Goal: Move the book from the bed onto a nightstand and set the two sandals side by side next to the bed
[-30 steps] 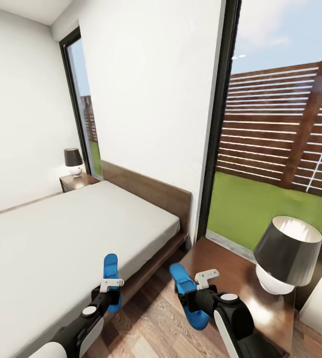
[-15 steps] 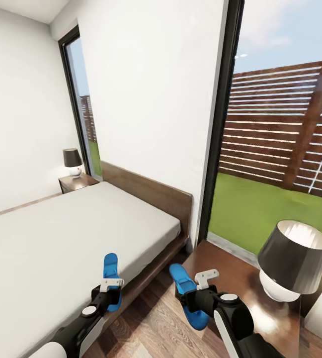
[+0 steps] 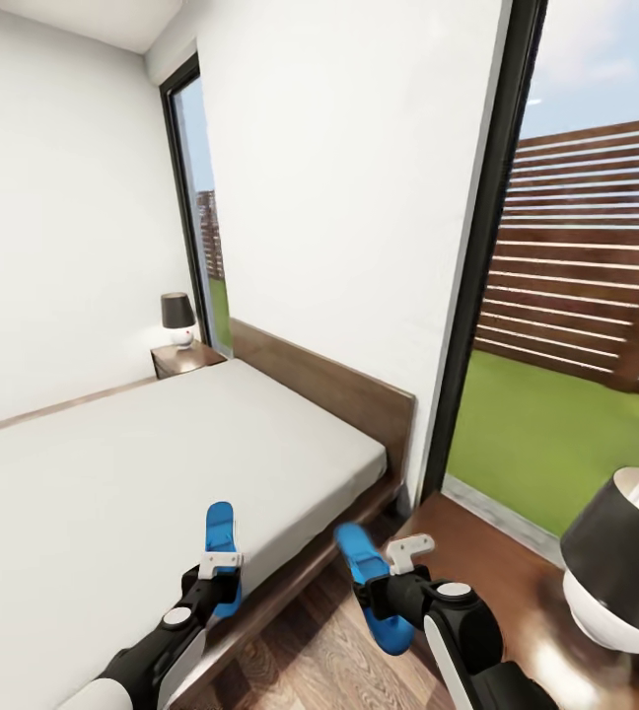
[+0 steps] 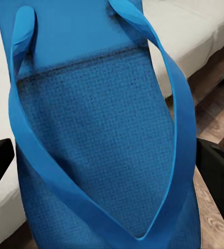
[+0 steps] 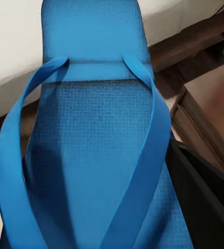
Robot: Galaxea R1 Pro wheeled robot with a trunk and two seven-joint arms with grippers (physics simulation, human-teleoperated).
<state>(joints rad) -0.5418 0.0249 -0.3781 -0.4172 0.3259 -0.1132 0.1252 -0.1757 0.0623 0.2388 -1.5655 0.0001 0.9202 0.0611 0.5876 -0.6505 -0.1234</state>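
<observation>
Both arms hold a bright blue sandal in the air near the bed's corner. My left gripper [image 3: 219, 584] is shut on one sandal [image 3: 220, 537], which hangs over the mattress edge of the bed [image 3: 142, 473]; close up, that sandal [image 4: 96, 135] shows its straps. My right gripper [image 3: 384, 595] is shut on the other sandal [image 3: 369, 582] above the wood floor [image 3: 310, 661] between bed and near nightstand [image 3: 497, 582]. That sandal [image 5: 91, 150] is seen over the bed frame and floor. A second nightstand [image 3: 186, 360] stands at the bed's far side. The book is out of view.
A black-shaded lamp [image 3: 620, 562] stands on the near nightstand at right; a small lamp [image 3: 177, 320] sits on the far one. Tall black-framed windows [image 3: 487, 247] show a fence and grass. The headboard [image 3: 329, 390] runs along the white wall.
The whole view has swung: bed, far nightstand and windows shifted rightward in the picture, so the camera moved. Both grippers keep their sandals in the same pose.
</observation>
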